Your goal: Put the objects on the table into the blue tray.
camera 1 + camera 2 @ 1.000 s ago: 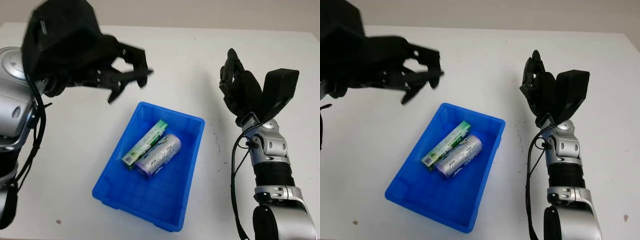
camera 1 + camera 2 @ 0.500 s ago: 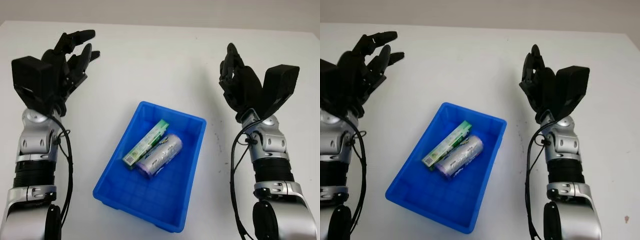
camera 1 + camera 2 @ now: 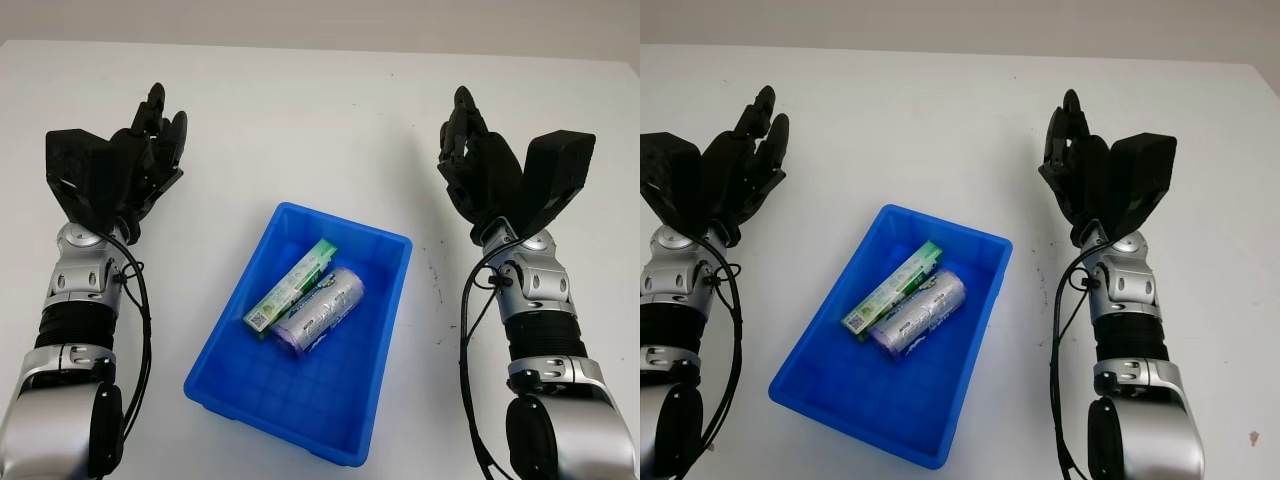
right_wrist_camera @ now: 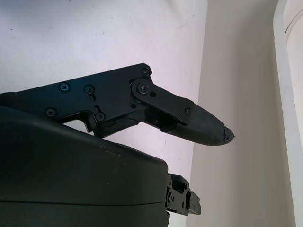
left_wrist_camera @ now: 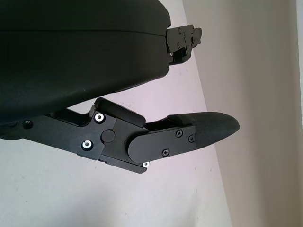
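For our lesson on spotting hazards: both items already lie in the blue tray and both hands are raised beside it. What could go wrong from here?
1. The blue tray sits between the left hand and the right hand; an arm swinging inward could knock it askew.
2. The green box leans against the silver can; a jolt might roll the can.
3. Both hands are open, so any further grasp would likely undo finished work.
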